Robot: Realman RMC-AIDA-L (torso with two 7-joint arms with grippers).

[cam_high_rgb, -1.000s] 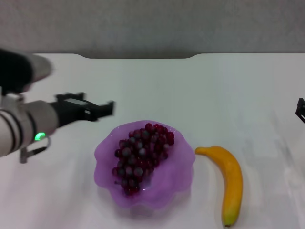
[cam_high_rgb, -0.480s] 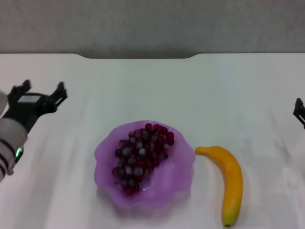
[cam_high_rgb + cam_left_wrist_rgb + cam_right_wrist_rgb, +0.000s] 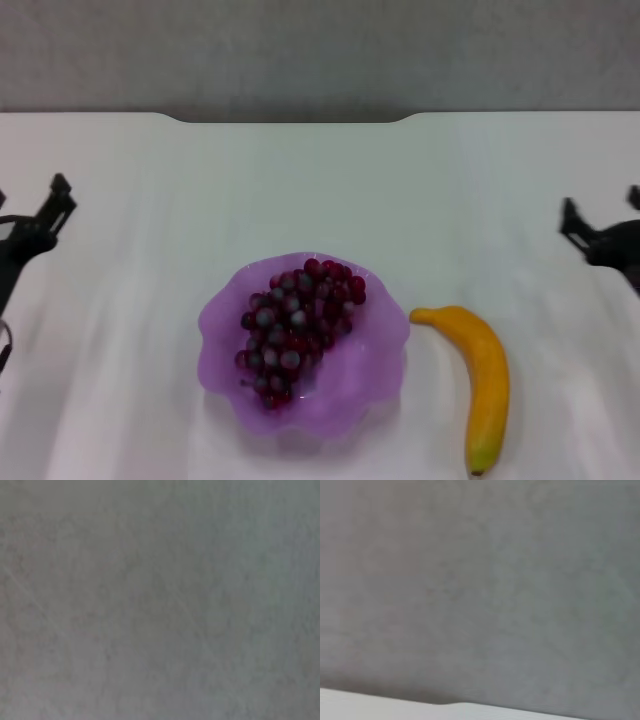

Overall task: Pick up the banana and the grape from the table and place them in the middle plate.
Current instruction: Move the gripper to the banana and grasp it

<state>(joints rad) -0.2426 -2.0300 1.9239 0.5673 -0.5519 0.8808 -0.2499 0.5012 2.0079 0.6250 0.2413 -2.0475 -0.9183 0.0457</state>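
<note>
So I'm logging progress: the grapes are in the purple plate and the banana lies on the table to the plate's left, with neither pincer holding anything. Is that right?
Nearly. The head view shows the banana on the table to the right of the purple plate, not the left. The rest holds: the grapes are in the plate, and the left pincer and right pincer sit empty at the table's sides.

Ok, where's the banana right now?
In the head view the banana lies on the table on the robot's right, just beside the middle plate that holds the grape, not in it.
</note>
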